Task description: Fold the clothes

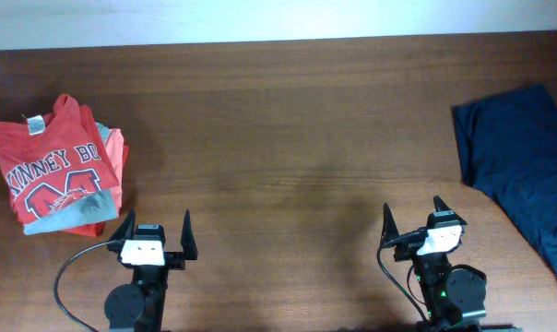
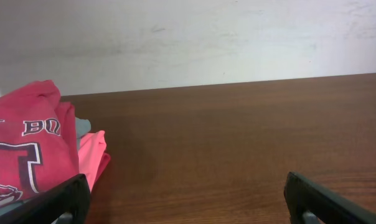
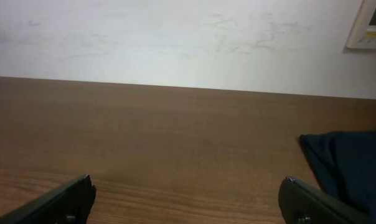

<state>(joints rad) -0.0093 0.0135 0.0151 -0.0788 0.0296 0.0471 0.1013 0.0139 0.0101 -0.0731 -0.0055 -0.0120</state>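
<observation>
The left gripper (image 1: 155, 229) and right gripper (image 1: 412, 219) are sitting wide open, empty. The red pile (image 1: 55, 171) is lying left (looks folded, out of the way); the navy shirt (image 1: 523, 161) is waiting right.

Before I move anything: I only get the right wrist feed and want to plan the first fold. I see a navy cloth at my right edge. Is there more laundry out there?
Observer: Yes. An orange-red lettered T-shirt lies on the far left, on top of other clothes.
Operator: What is under it?
Observer: A grey shirt shows along its near edge.
Operator: Is the left arm holding any of it?
Observer: No. The left gripper is open and empty, just right of that pile.
</observation>
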